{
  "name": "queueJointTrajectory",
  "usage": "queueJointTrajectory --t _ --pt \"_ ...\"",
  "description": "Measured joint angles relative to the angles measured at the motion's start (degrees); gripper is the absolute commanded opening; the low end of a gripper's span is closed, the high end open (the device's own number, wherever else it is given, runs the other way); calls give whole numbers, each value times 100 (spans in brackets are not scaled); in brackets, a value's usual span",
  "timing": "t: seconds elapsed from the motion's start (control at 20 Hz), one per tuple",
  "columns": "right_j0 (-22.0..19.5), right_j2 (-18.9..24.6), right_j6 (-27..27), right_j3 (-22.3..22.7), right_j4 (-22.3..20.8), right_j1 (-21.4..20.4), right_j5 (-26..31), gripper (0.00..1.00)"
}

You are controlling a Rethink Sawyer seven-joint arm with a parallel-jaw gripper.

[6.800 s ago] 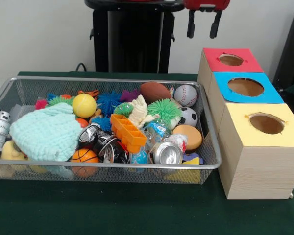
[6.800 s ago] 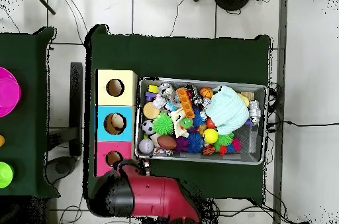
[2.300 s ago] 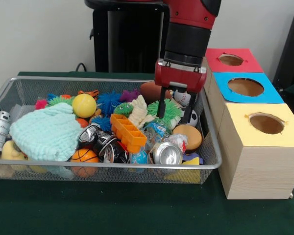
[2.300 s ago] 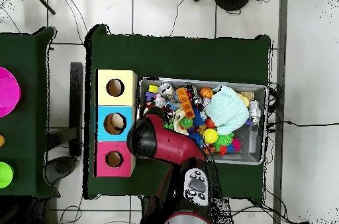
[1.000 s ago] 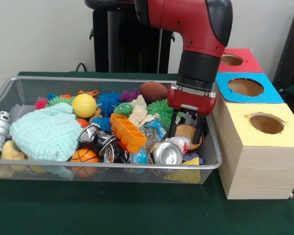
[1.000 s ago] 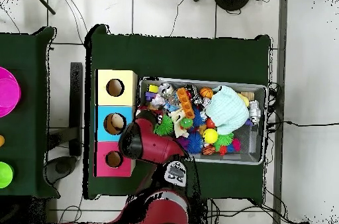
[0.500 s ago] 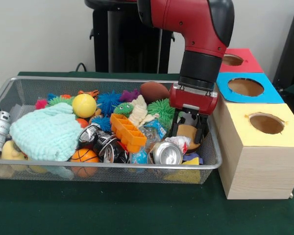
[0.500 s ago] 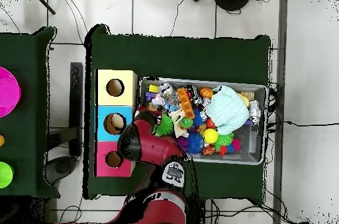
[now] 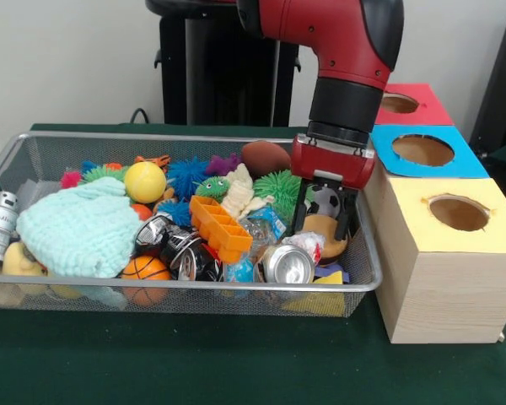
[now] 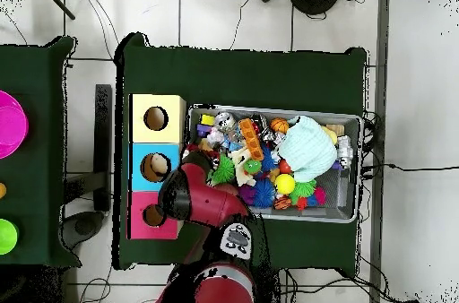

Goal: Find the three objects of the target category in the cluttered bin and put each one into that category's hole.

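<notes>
Front view: gripper (image 9: 325, 224) slightly higher.

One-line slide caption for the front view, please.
Red and black arm's open gripper reaches into the silver wire-mesh bin of toys, beside the yellow-faced wooden box.

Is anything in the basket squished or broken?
Yes. The metal cans near the front of the basket are crumpled and dented, one lying on its side. Nothing has spilled out.
</notes>
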Motion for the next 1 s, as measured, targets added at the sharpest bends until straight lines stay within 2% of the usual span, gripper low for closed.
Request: queueJointTrajectory --t 0.3,0.6,1.0 --pt "13 -40 299 -4 16 115 -449 100" --pt "21 -113 330 -82 22 392 -885 100" --pt "21 -141 330 -148 94 608 -1190 100"
